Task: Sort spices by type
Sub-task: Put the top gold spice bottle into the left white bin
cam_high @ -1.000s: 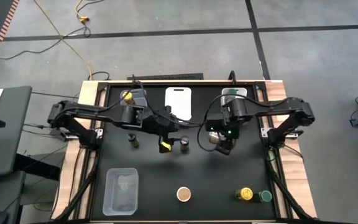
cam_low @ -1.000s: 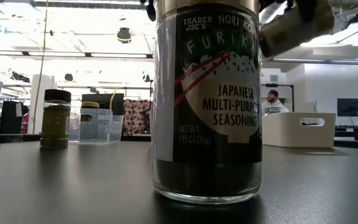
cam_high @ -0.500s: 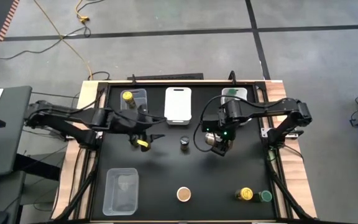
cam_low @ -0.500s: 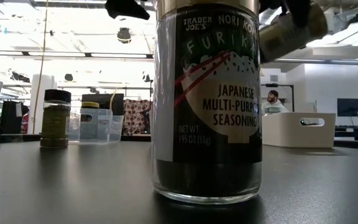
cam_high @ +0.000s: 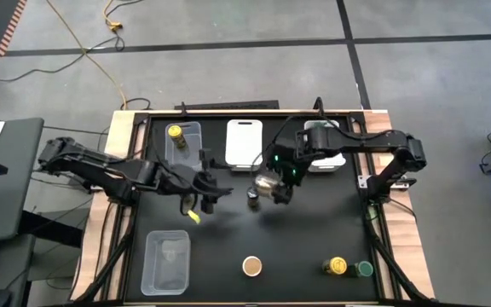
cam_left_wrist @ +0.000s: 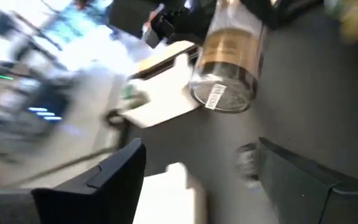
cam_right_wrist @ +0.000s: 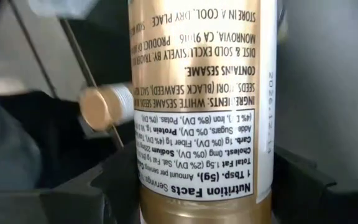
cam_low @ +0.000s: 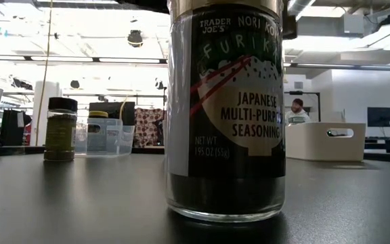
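While the right hand [cam_high: 271, 185] grips a tan furikake jar [cam_right_wrist: 199, 106] tilted above the counter [cam_high: 314, 239] at mid-frame, the left hand [cam_high: 205, 189] hangs open left of centre, empty. A dark-topped jar [cam_high: 252, 198] stands just beside the carried one; a careless sweep could topple it. Other jars wait along the lower edge, and a yellow-topped one [cam_high: 175, 133] sits in the upper-left clear bin [cam_high: 193, 128].

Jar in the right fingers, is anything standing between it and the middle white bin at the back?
Nothing visible. The jar, held in the right gripper, hangs just short of the white bin; the dark-topped jar stands on its other side, off that path.
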`<action>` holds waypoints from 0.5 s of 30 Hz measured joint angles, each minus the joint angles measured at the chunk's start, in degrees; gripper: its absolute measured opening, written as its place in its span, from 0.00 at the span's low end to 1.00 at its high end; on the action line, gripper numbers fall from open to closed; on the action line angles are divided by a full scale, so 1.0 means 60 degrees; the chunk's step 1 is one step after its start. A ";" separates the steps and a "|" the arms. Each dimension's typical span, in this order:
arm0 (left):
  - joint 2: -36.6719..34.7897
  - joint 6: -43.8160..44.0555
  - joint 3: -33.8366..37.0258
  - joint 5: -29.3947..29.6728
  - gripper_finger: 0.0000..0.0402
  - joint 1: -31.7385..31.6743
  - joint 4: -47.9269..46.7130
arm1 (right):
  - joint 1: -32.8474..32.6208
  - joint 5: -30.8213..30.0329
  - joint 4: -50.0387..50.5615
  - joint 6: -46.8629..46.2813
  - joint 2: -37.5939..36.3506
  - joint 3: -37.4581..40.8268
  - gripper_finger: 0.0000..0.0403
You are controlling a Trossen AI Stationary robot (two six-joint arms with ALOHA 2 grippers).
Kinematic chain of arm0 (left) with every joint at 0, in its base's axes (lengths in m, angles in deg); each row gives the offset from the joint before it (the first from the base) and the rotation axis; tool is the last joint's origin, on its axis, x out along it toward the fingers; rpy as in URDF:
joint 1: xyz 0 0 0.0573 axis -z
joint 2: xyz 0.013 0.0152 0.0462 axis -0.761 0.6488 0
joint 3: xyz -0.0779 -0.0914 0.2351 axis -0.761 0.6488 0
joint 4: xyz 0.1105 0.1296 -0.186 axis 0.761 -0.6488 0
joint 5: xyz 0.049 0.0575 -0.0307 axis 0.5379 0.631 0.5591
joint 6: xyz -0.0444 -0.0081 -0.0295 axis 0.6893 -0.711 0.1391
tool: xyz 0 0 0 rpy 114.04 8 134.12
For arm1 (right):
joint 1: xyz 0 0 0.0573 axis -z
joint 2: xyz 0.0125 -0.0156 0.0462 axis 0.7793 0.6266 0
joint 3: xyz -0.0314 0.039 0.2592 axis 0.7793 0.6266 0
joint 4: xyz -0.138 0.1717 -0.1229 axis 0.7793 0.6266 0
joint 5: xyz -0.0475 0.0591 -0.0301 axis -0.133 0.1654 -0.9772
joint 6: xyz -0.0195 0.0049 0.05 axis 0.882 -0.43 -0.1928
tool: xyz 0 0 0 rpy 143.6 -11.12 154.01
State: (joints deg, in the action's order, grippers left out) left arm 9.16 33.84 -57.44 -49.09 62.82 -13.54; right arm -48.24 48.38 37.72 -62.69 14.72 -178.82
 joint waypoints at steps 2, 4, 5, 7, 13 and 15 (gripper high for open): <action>0.0298 -0.0970 -0.0156 0.1074 0.71 0.0261 0.0039 | 0.0358 0.0484 -0.0472 -0.0001 -0.0087 0.0000 0.75; 0.0576 -0.2006 -0.0291 0.1896 0.71 0.0424 0.0378 | 0.0738 0.1157 -0.1057 -0.0056 -0.0136 0.0000 0.75; 0.0708 -0.2493 -0.0351 0.2170 0.71 0.0467 0.0610 | 0.0945 0.1544 -0.1399 -0.0147 -0.0143 0.0000 0.75; 0.0965 -0.3371 -0.0440 0.2644 0.71 0.0482 0.1251 | 0.1330 0.2315 -0.1977 -0.0375 -0.0143 0.0000 0.75; 0.1473 -0.6370 -0.0770 0.3081 0.71 0.0325 0.2912 | 0.2256 0.4008 -0.3210 -0.1094 -0.0132 0.0000 0.75; 0.1621 -0.6770 -0.0884 0.3109 0.71 0.0243 0.3094 | 0.2476 0.4441 -0.3421 -0.1491 -0.0132 0.0000 0.75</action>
State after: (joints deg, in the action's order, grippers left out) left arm 18.88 -6.78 -62.74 -30.44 64.28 5.02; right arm -33.39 75.02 17.20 -71.63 13.92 -178.82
